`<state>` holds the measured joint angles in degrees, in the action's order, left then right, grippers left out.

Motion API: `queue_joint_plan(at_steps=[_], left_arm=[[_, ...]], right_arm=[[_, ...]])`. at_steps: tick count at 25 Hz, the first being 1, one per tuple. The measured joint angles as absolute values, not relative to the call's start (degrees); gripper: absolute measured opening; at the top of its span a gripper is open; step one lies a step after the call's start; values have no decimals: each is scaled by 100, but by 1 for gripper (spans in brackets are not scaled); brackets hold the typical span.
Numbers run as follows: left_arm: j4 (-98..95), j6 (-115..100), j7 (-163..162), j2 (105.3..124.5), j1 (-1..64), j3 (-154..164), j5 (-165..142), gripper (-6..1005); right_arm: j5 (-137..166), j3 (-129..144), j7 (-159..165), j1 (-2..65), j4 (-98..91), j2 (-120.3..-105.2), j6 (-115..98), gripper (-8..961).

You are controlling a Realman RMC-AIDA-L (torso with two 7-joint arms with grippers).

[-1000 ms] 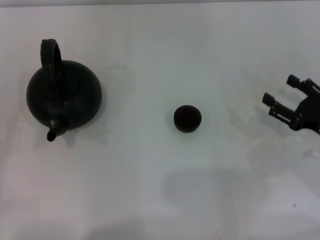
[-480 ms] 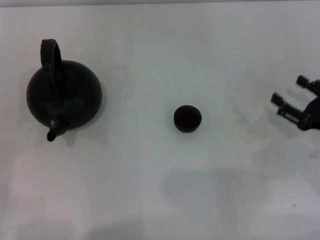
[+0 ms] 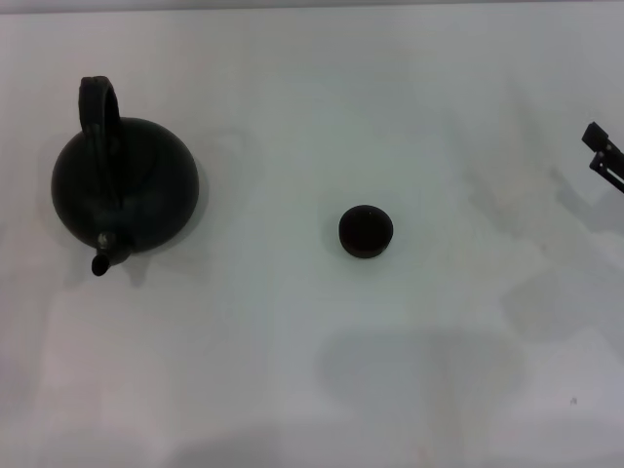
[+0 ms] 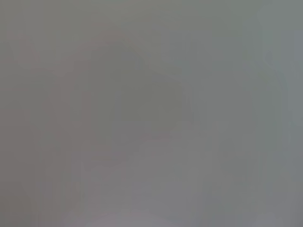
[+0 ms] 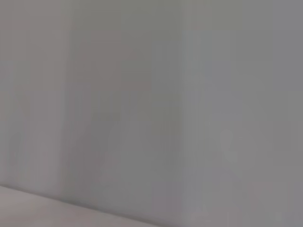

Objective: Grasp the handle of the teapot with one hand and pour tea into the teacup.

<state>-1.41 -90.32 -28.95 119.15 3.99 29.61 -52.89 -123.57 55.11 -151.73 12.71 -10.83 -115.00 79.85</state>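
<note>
Black teapot (image 3: pixel 125 185) stood upright at table's (image 3: pixel 292 370) left, handle ungrasped, well apart from central teacup (image 3: pixel 366 231); right gripper (image 3: pixel 604 156) at right edge, finger state indeterminable; pour unconfirmed.

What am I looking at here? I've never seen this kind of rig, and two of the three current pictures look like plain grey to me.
This is a two-armed robot with a gripper on each arm. The wide picture comes from a camera on its head, looking down at a white table. On it stand a dark round teapot with an arched handle, on the robot's left, and a small dark teacup near the middle, well apart from the pot. The black piece at the right edge is part of the right gripper, holding nothing. The left gripper is out of view. The two grey pictures come from cameras on the wrists; they show only a blank surface, no objects. Nothing is held; whether tea has been poured cannot be told.
</note>
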Motion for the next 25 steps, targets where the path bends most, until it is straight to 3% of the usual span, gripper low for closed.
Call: queue_joint_plan(at_steps=[25], left_arm=[[430, -9144, -2247, 11924, 862, 2976, -4974, 769]], right_arm=[[-12375, 4962, -15496, 1284, -1100, -11532, 8178, 844]])
